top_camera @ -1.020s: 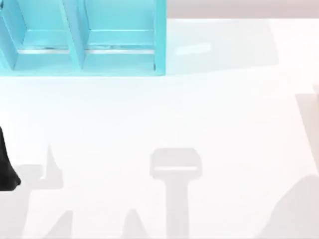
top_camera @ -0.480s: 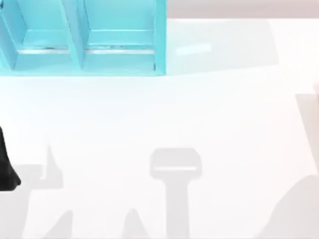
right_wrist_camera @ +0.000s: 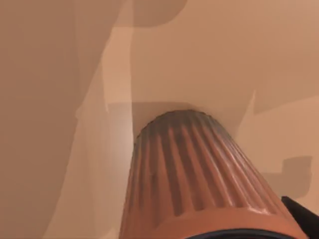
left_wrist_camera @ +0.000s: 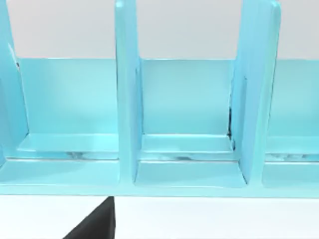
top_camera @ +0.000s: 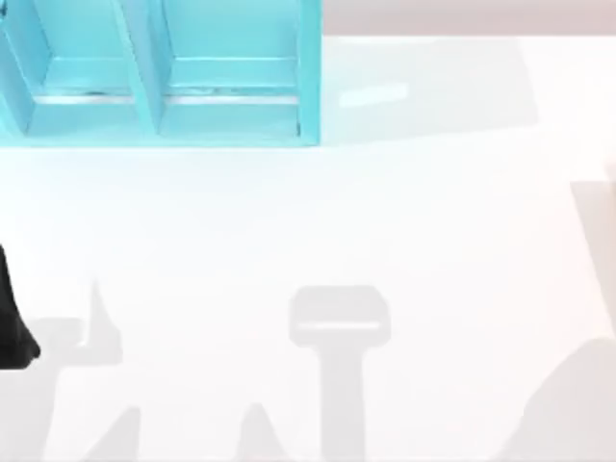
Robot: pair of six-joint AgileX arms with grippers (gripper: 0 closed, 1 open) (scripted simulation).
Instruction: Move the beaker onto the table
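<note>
I see the ribbed beaker (right_wrist_camera: 194,184) close under my right wrist camera above a pale surface, right gripper's state unreadable, turquoise shelf (top_camera: 164,72) upper left on the white counter (top_camera: 385,221), left arm (top_camera: 12,322) parked at left edge.

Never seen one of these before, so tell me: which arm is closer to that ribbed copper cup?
The right one. Its wrist view shows the beaker looming right up close. The left arm, at the table's left edge, faces the turquoise shelf unit instead.
</note>
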